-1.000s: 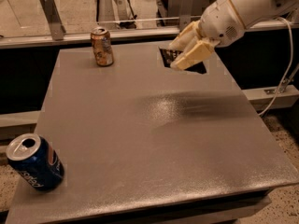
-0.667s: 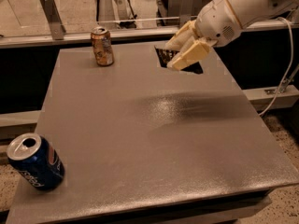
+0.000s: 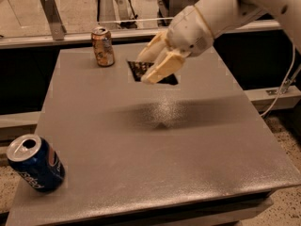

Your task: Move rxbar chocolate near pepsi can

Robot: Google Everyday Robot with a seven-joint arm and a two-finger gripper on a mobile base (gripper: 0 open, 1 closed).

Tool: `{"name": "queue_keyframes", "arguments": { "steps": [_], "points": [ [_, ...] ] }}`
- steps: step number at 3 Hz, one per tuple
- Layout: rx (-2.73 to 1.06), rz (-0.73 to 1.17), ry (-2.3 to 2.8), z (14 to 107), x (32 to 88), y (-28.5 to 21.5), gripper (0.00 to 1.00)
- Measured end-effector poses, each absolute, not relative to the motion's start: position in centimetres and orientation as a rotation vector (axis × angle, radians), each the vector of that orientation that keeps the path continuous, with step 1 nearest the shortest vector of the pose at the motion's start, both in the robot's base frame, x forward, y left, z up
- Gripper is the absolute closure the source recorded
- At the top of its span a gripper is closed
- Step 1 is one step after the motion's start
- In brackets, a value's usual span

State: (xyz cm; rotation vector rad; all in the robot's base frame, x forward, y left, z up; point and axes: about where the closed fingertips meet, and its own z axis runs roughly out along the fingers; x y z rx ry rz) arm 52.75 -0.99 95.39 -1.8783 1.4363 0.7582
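Note:
The rxbar chocolate point(image 3: 135, 71), a flat black wrapper with white lettering, is held in my gripper point(image 3: 144, 70) above the back middle of the grey table point(image 3: 164, 154). The cream fingers point(image 3: 162, 67) are shut on the bar, which is partly hidden behind them. A shadow lies on the table below. The pepsi can point(image 3: 35, 164), dark blue with a silver top, stands upright at the table's front left corner, far from the gripper.
A brown-gold can point(image 3: 102, 46) stands upright at the back left of the table, just left of the gripper. My white arm point(image 3: 225, 8) reaches in from the upper right. A cable point(image 3: 282, 91) hangs at the right.
My gripper has moved left with the rxbar chocolate in it, closer to the brown-gold can. Both cans have stayed in place.

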Motion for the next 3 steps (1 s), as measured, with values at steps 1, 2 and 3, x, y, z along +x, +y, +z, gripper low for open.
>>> {"name": "queue_keyframes", "arguments": {
  "steps": [1,2,3],
  "points": [
    [-1.942,0.832,1.379,93.7,49.6,3.3,1.0],
    [-2.007,0.897,1.358,90.8,46.7,6.7,1.0],
    [-2.057,0.94,1.353,88.7,44.7,8.4,1.0]
  ]
}}
